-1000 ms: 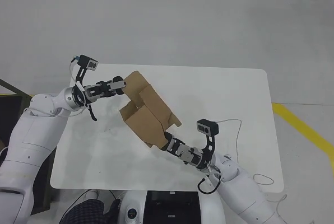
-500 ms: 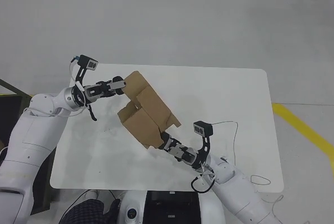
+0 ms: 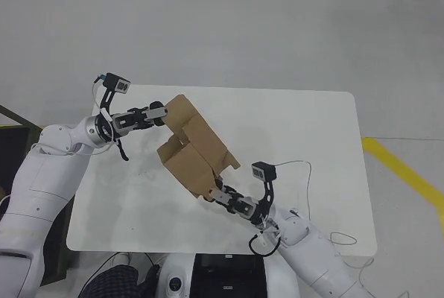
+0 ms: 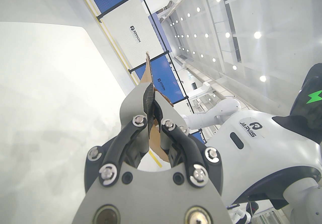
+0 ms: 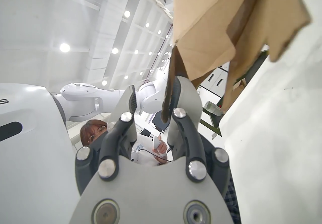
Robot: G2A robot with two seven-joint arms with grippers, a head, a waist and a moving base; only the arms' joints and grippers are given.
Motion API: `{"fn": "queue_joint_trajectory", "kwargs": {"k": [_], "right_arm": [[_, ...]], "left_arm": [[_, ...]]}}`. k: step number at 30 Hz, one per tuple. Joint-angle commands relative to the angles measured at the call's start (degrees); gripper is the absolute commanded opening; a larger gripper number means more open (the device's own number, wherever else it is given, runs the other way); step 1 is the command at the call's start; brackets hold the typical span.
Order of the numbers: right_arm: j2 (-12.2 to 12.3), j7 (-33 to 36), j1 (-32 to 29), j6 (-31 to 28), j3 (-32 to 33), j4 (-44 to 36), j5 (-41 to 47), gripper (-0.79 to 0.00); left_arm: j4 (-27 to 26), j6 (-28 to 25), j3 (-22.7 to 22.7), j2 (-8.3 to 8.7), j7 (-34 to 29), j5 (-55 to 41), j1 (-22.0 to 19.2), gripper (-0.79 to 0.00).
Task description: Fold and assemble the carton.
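The brown carton, partly opened with its flaps splayed outward, is over the left-middle part of the white desk, set slantwise between the two arms; whether its underside rests on the desk or hangs just above it cannot be told. The left end effector is at the carton's far corner on the robot's left side. In the left wrist view its two fingers are drawn narrow and clamp a thin edge of cardboard between their dark pads, with the sheet standing up out of the grip past the fingertips. The right end effector is at the carton's near end, close to the robot's body. In the right wrist view its fingers stand apart at a moderate width. A cardboard edge runs down between them and lies against the pad of one finger, while a clear gap separates it from the other finger, so the flap is not pinched. Above that end effector the rest of the carton spreads out, one folded panel overlapping another, with a loose flap reaching toward the desk's surface beside it
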Motion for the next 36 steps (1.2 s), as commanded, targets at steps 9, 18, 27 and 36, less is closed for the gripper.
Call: {"fn": "queue_joint_trajectory", "kwargs": {"k": [9,18,27,36], "right_arm": [[0.1,-5.2,-0.9,3.7,1.1,-1.3,-6.5,-0.785],[0.7,-7.0,-2.0,3.3,3.1,-3.2,-8.5,-0.785],[2.4,-0.6,-1.9,1.1,6.4,-4.9,-4.2,-0.785],[5.8,20.1,0.8,5.3,10.8,-6.5,6.0,-0.785]], "left_arm": [[0.0,0.0,0.0,0.0,0.0,0.0,0.0,-0.785],[0.0,0.0,0.0,0.0,0.0,0.0,0.0,0.0],[0.0,0.0,0.0,0.0,0.0,0.0,0.0,0.0],[0.0,0.0,0.0,0.0,0.0,0.0,0.0,0.0]]}}
